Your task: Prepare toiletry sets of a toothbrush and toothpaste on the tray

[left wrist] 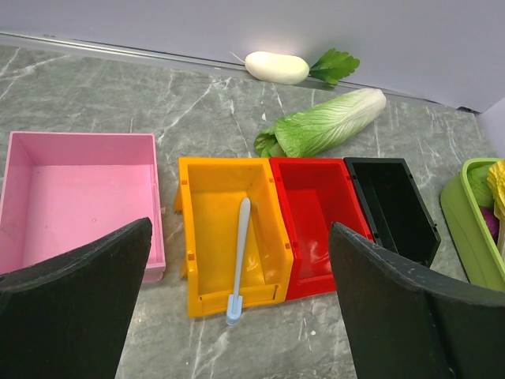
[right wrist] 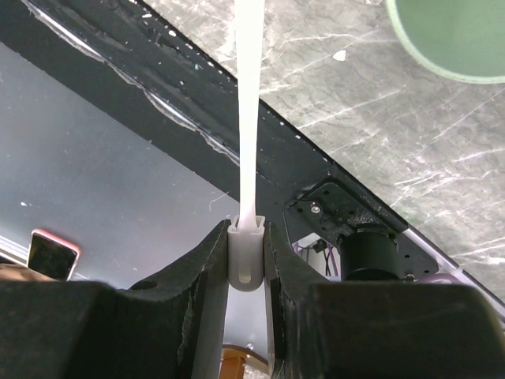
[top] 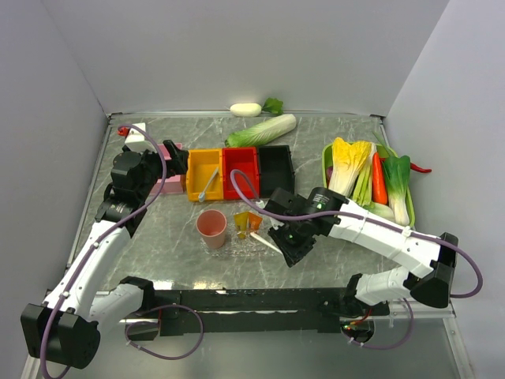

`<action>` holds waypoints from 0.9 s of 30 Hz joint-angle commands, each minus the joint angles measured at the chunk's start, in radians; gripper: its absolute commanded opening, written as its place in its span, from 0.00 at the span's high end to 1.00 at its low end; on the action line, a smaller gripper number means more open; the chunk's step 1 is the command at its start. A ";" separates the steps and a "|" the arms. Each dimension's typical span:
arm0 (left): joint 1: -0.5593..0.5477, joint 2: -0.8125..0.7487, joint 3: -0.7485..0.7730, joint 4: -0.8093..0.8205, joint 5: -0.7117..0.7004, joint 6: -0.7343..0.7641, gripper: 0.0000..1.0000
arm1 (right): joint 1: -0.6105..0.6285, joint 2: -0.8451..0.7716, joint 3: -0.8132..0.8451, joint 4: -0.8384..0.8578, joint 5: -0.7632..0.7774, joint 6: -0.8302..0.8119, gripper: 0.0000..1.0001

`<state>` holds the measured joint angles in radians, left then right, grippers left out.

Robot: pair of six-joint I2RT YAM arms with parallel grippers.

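My right gripper [right wrist: 246, 253] is shut on the thick end of a pale white toothbrush [right wrist: 251, 103], whose slim shaft points straight away from the jaws. In the top view this gripper [top: 284, 246] holds that toothbrush [top: 266, 242] slanted over the right end of the clear tray [top: 237, 246]. Two toothpaste tubes, a yellow-orange one [top: 241, 219] and an orange one [top: 255, 222], lie on the tray's far side. A second toothbrush [left wrist: 239, 253] lies in the yellow bin [left wrist: 209, 237], its head sticking out over the front lip. My left gripper [left wrist: 241, 230] hangs open above and to the left of that bin, holding nothing.
A pink cup [top: 211, 227] stands just left of the tray. A pink bin [left wrist: 79, 197], a red bin [left wrist: 316, 213] and a black bin [left wrist: 394, 205] flank the yellow one. Cabbage [left wrist: 331, 122] and a white radish [left wrist: 276, 67] lie behind. A green vegetable tray [top: 327, 158] sits at the right.
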<state>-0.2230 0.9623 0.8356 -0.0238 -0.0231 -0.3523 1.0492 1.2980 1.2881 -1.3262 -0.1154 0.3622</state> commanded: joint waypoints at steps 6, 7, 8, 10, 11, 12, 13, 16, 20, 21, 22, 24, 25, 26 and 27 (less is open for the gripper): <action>0.004 -0.004 0.040 0.027 0.014 0.015 0.02 | -0.026 0.003 -0.023 -0.100 0.016 -0.006 1.00; 0.002 -0.002 0.039 0.027 0.014 0.015 0.02 | -0.028 0.009 -0.019 -0.096 0.013 -0.008 1.00; 0.004 -0.002 0.039 0.027 0.014 0.015 0.02 | -0.029 0.014 -0.018 -0.096 0.011 -0.014 1.00; 0.002 -0.002 0.042 0.027 0.014 0.016 0.02 | -0.029 0.021 -0.013 -0.094 0.010 -0.019 1.00; 0.002 0.000 0.042 0.027 0.014 0.016 0.02 | -0.029 0.024 -0.012 -0.094 0.008 -0.022 1.00; 0.004 0.000 0.042 0.027 0.014 0.016 0.02 | -0.029 0.026 -0.012 -0.093 0.008 -0.023 1.00; 0.004 -0.002 0.042 0.027 0.014 0.015 0.02 | -0.031 0.029 -0.009 -0.091 0.005 -0.023 1.00; 0.002 0.000 0.042 0.027 0.014 0.015 0.02 | -0.029 0.038 -0.007 -0.087 0.000 -0.028 1.00; 0.004 0.001 0.042 0.027 0.014 0.013 0.02 | -0.031 0.052 0.000 -0.087 0.005 -0.034 1.00; 0.004 0.001 0.043 0.027 0.014 0.015 0.02 | -0.029 0.058 0.002 -0.084 0.005 -0.037 1.00; 0.004 0.000 0.043 0.027 0.015 0.015 0.02 | -0.029 0.063 0.007 -0.084 0.005 -0.039 1.00; 0.002 0.000 0.042 0.027 0.015 0.015 0.02 | -0.031 0.072 0.013 -0.084 0.010 -0.042 1.00; 0.004 0.000 0.042 0.027 0.015 0.015 0.02 | -0.032 0.076 0.014 -0.082 0.011 -0.045 1.00; 0.004 0.000 0.043 0.025 0.014 0.015 0.02 | -0.032 0.080 0.019 -0.082 0.014 -0.048 1.00; 0.004 0.000 0.043 0.003 0.014 0.015 0.02 | -0.034 0.089 0.019 -0.082 0.014 -0.049 1.00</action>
<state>-0.2230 0.9623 0.8360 -0.0238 -0.0227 -0.3523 1.0237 1.3571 1.2682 -1.3281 -0.1165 0.3313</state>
